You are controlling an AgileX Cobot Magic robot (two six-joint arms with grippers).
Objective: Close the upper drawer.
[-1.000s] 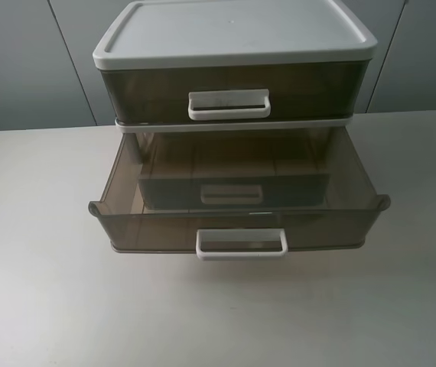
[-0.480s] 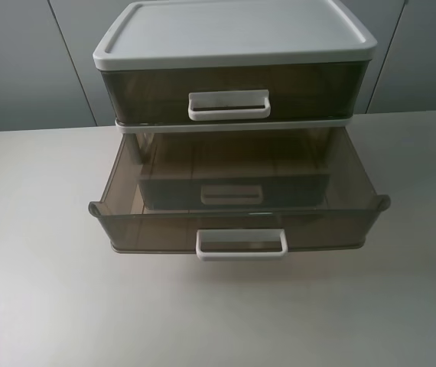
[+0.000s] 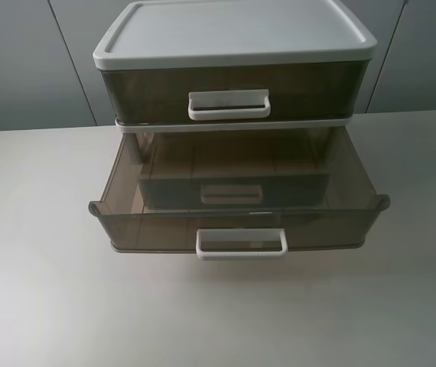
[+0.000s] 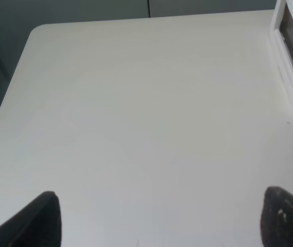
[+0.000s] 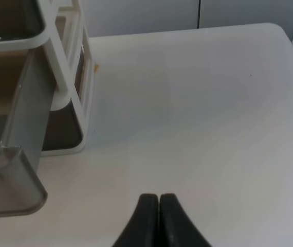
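Currently upper drawer (image 3: 149, 229) stands pulled out, untouched — left gripper (image 4: 162, 198) spread wide, right gripper (image 5: 159, 198) pinched closed — both above table (image 4: 136, 103).

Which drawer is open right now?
The middle drawer, pulled far out with its white handle nearest the camera. The top drawer under the white lid and the shallow bottom drawer sit pushed in.

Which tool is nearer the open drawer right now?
Right, apparently. The shut right tool hangs over the table close to a corner of the open drawer; the open left tool has only an edge of the unit in view, farther off.
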